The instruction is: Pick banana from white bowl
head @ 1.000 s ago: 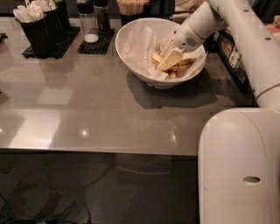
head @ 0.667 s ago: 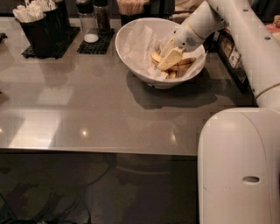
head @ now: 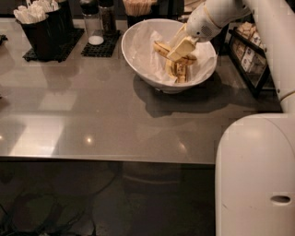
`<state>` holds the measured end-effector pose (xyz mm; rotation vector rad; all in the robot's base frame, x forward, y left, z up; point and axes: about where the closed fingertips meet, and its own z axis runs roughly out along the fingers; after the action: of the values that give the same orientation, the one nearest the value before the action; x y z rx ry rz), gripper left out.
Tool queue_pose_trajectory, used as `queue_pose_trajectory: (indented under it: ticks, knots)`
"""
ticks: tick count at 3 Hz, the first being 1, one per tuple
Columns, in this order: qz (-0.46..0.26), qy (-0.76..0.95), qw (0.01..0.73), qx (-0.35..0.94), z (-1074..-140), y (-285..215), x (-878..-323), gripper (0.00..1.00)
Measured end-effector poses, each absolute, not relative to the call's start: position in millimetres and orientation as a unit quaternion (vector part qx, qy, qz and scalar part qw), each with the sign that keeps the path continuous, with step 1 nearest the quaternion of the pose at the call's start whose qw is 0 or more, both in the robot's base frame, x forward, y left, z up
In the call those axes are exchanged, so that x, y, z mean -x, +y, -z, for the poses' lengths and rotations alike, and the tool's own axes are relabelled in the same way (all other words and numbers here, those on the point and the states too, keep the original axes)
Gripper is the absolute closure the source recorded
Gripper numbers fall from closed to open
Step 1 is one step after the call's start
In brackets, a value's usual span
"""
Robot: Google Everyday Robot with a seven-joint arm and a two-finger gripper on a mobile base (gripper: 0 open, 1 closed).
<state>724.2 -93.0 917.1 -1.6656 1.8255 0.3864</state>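
The white bowl (head: 138,55), lined with crumpled white paper, stands at the back of the grey table. My gripper (head: 179,48) hangs over the bowl's right half, its cream fingers (head: 183,46) shut across the middle of the banana (head: 162,48). The banana is yellow with brown speckles and lies roughly level, raised a little above the bowl's lining. Its right end sticks out past the fingers. A pair of joined bananas (head: 176,71) lies below it in the bowl.
A black caddy with white utensils (head: 41,25) stands back left. Shakers on a black mat (head: 97,32) stand left of the bowl, and a cup of wooden sticks (head: 138,7) behind it. A rack of packets (head: 251,48) is at the right. Part of my white arm (head: 256,175) fills the lower right.
My gripper has risen from low in the bowl, and the banana has come up with it. The joined pair stays in the bowl.
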Motion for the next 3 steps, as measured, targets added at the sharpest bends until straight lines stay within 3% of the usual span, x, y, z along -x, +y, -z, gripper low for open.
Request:
queue_pose_trajectory:
  ticks: [3]
  knots:
    - [-0.244, 0.665, 0.363, 0.605, -944.3, -124.3, -662.1, 1.00]
